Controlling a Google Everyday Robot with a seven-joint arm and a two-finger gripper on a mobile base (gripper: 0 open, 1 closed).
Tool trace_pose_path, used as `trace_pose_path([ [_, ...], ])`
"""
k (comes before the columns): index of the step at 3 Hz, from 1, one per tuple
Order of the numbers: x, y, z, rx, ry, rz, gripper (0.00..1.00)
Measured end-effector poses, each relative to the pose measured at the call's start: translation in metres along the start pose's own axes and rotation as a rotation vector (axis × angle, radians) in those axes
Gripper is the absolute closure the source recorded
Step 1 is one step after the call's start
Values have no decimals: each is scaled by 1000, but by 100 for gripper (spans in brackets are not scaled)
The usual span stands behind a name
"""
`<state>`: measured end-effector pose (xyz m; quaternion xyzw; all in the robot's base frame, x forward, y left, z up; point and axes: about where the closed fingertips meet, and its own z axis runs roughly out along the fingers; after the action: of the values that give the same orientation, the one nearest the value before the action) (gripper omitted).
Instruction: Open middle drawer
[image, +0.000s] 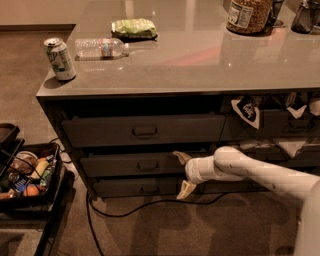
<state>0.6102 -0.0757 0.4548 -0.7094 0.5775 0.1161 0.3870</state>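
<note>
In front of the cabinet's lower rows, my gripper (183, 173) hangs with fingers spread and empty, just right of the loop handle (148, 166) on the middle drawer (112, 165), which lies shut between the taller drawer (100, 132) and the slimmer drawer (120, 188), so I judge grasp and pull are not yet done.

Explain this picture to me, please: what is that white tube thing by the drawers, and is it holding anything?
That white tube is a robot's arm, seen by one camera looking down on a grey cabinet. At its tip is the gripper, two fingers spread open, holding nothing. It sits in front of the middle drawer, just right of the drawer's small handle. On the countertop stand a soda can and a big jar; a water bottle lies on its side near a green bag.
</note>
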Motion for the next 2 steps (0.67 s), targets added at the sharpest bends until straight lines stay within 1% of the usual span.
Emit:
trace_pose_path([
  [1, 1, -9, 10, -5, 23, -5, 0],
  [2, 4, -13, 22, 31, 56, 20, 0],
])
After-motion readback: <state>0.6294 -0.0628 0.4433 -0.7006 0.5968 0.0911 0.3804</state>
